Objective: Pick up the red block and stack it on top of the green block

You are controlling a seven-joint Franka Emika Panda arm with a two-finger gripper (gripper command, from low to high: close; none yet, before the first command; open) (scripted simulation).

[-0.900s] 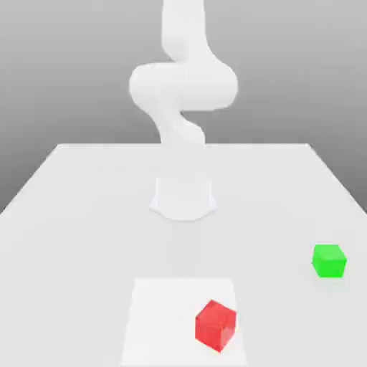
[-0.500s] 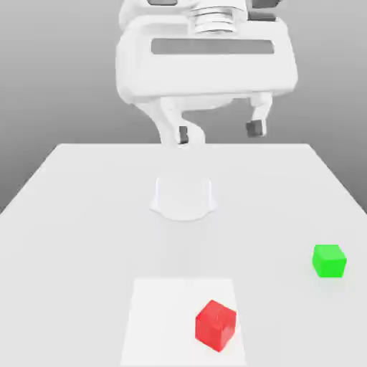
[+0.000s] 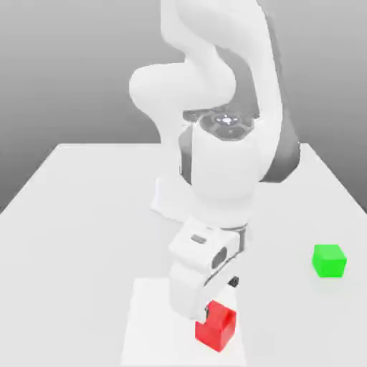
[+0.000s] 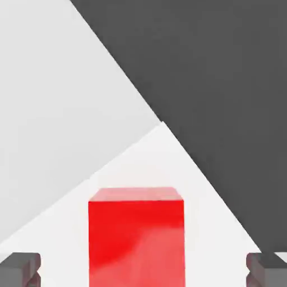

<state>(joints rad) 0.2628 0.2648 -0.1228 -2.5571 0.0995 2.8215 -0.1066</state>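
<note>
Between spread fingers (image 4: 22, 269): red block (image 4: 136, 238), unmarked; green block (image 3: 329, 260) unmarked.

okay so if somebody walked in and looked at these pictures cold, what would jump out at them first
The big white arm dominates, bent down over the near edge of the table, with its hand right at the red block. In the hand view, the red block sits between the two dark fingertips, with gaps on both sides. The green block stands alone, off to the exterior view's right.
</note>
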